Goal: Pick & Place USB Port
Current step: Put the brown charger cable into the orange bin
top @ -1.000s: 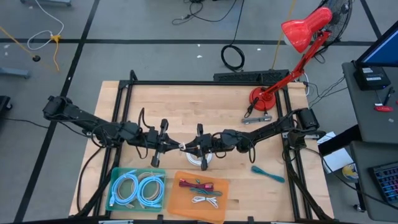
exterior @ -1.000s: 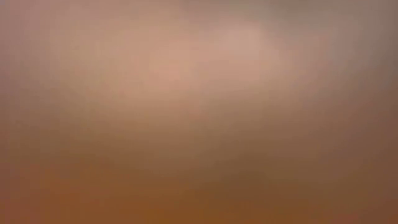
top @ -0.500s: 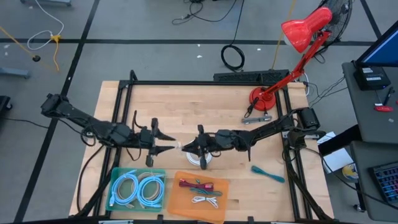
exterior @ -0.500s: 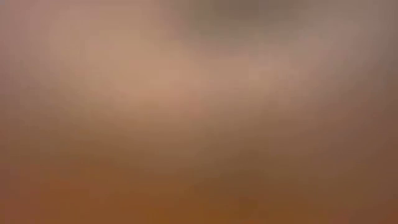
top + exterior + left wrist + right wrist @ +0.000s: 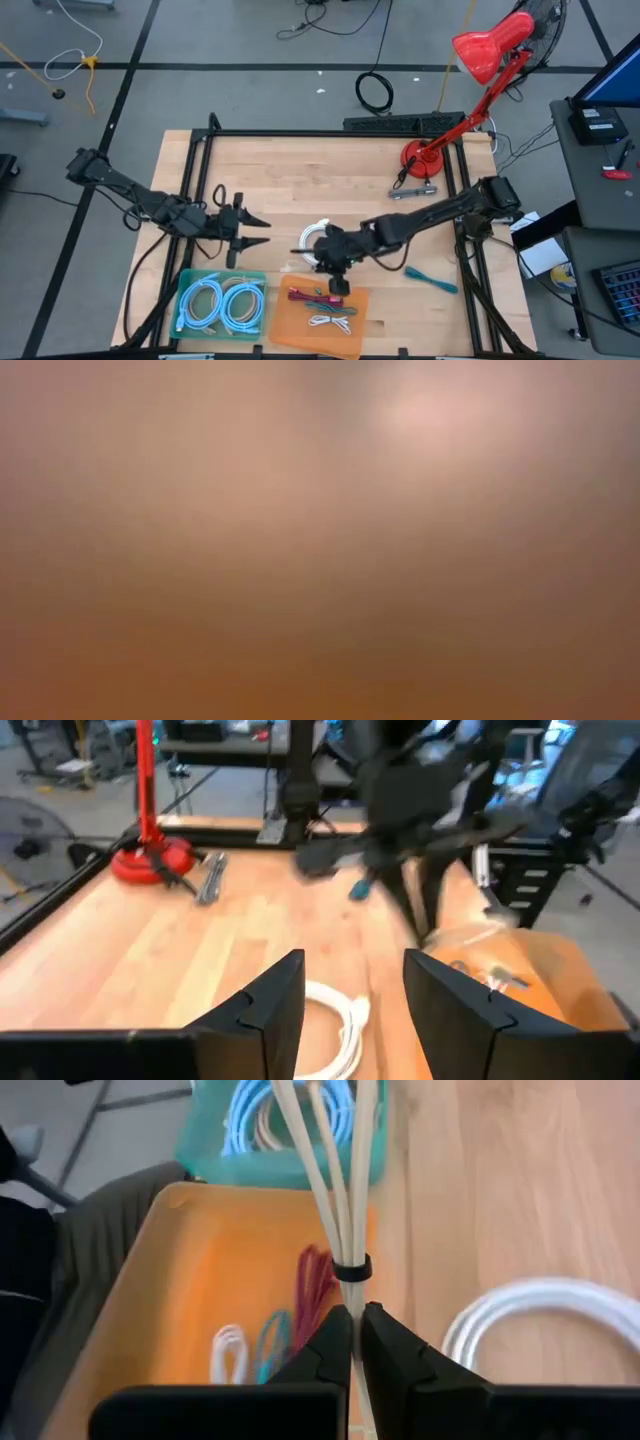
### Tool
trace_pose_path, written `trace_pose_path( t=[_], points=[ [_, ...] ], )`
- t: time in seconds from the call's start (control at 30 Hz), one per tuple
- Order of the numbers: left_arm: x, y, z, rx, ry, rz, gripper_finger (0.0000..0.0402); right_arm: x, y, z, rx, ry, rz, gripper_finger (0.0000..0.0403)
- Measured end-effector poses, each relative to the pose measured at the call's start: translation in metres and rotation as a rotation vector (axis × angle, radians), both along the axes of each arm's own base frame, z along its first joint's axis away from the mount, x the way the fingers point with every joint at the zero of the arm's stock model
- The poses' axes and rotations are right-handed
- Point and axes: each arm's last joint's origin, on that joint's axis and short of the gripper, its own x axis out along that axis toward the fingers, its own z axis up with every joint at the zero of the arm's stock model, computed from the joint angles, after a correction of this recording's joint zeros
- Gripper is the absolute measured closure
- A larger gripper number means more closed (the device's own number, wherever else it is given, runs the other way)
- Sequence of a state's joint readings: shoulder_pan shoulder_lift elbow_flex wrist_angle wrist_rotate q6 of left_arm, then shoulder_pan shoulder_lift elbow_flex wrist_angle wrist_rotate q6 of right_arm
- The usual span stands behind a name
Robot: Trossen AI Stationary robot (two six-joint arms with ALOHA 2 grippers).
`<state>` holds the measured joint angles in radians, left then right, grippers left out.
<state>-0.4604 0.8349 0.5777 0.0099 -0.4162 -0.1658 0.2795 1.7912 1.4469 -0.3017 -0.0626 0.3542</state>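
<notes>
Your right gripper (image 5: 352, 1325) is clenching a bundled cream cable (image 5: 345, 1200), its fingers (image 5: 325, 1342) pinching just behind the black tie that binds the strands. The bundle is running forward from the fingertips, out over the orange tray (image 5: 175, 1295) and toward the teal tray (image 5: 215, 1155) beyond it. In the high view that gripper (image 5: 333, 272) is hovering at the orange tray's (image 5: 352, 330) far edge, with a white cable coil (image 5: 318, 236) lying on the bench just beside it.

Your left gripper (image 5: 250, 225) is hanging released, fingers spread with nothing between them, well apart from the bundle and above the bench beside the teal tray (image 5: 184, 300). In its wrist view the two fingers (image 5: 265, 1005) are framing the white coil (image 5: 340, 1030) on the wood ahead.

You are getting nothing from the low view; it is a uniform blur. The cable's connector end is not making itself out in any view. The right arm is smeared in the left wrist view.

The bench (image 5: 290, 165) is pale wood inside a black frame. A red desk lamp (image 5: 480, 60) is standing at its far right corner, a metal wrench (image 5: 412, 191) near its base, and a teal tool (image 5: 432, 279) is lying to the right of your right gripper. Grey floor with loose cables is surrounding the bench.
</notes>
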Motion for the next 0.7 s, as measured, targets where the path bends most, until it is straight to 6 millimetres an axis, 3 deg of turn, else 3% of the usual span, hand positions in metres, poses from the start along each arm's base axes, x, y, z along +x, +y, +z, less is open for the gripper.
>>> trace_pose_path(
  t=[0.13, 0.2, 0.3, 0.57, 0.7],
  points=[
    [-0.001, 0.001, -0.005, -0.005, 0.045, 0.041, 0.0229, -0.008, 0.023, 0.026, 0.037, 0.069, -0.002, 0.0399],
    [-0.002, 0.002, -0.007, -0.012, 0.064, 0.048, 0.0229, -0.012, 0.034, 0.027, 0.055, 0.104, -0.001, 0.0399],
    [-0.003, 0.002, -0.009, -0.019, 0.090, 0.055, 0.0229, -0.010, 0.045, 0.012, 0.105, 0.170, 0.001, 0.0399],
    [-0.004, 0.002, -0.013, -0.043, 0.130, 0.060, 0.0229, 0.022, 0.067, -0.059, 0.285, 0.311, 0.109, 0.0399],
    [-0.005, 0.000, -0.014, -0.038, 0.135, 0.046, 0.0229, 0.024, 0.067, -0.071, 0.302, 0.355, 0.093, 0.0399]
  ],
)
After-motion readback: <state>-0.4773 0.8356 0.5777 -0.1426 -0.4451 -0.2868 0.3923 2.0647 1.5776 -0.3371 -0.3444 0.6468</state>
